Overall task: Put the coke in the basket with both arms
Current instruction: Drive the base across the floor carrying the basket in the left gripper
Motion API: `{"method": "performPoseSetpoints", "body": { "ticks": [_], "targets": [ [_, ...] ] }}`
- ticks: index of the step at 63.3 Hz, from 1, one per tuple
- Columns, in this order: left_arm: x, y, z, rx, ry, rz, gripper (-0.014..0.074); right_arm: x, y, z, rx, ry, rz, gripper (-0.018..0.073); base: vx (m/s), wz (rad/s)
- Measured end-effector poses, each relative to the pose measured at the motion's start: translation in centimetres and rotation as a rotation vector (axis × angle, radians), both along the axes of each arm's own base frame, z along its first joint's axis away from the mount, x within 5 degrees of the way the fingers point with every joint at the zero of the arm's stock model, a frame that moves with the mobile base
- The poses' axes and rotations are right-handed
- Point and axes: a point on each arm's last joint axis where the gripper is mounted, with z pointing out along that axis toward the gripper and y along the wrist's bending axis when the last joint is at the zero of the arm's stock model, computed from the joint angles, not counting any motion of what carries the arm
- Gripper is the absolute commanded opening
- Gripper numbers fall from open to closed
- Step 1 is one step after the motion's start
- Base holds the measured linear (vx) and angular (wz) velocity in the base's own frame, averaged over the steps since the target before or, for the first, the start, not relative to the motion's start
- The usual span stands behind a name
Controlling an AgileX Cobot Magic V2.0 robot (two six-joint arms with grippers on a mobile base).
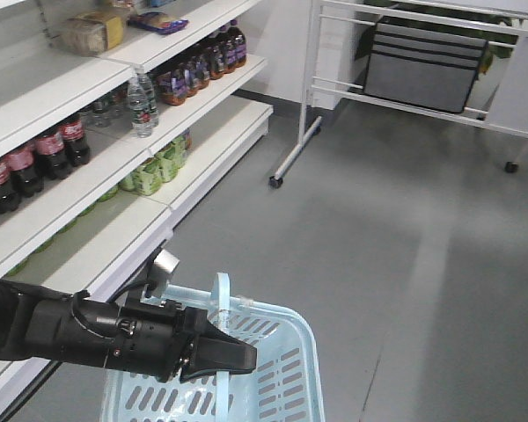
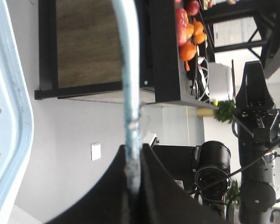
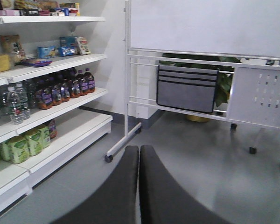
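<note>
Spreading out beyond the left pincer [image 1: 242,356], a bare grey floor [image 1: 405,229] is running up to a white wheeled frame [image 1: 310,97] that is carrying a grey bag [image 1: 427,66]. White shelves [image 1: 106,171] are lining the side to this pincer's left, well apart from it. The pincer is clamping the hoop handle [image 1: 221,294] of the basket [image 1: 304,338], which is lying directly below and ahead of it. The left wrist view is showing the pale blue bar squeezed between both fingers [image 2: 163,196]. The right pincer [image 3: 139,179] is keeping its tips pressed together with nothing between them, pointing over the floor with the shelves off to its left.

The bottom edge is cutting off the near part of the basket, and the arm is covering part of its rim. Packets on the top shelf are showing too blurred to read.

The coke [image 1: 51,149] is standing upright on a middle shelf, beyond and far to the left of the left pincer. It is a row of dark bottles wearing red caps and red labels with white script, and the picture's edge is clipping the last one.
</note>
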Motion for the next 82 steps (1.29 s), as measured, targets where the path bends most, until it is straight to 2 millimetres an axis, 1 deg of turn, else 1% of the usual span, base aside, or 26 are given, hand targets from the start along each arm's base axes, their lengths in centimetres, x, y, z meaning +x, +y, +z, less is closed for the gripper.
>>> {"method": "performPoseSetpoints", "body": {
  "ticks": [39,82],
  "targets": [
    [-0.13,0.04,-0.12,0.002,0.005,0.0,-0.0006,0.0,0.0,0.0,0.0,0.0,0.0,-0.0008,0.0,-0.46],
    [-0.13,0.04,-0.12,0.002,0.005,0.0,-0.0006,0.0,0.0,0.0,0.0,0.0,0.0,-0.0008,0.04,-0.19]
  ]
}}
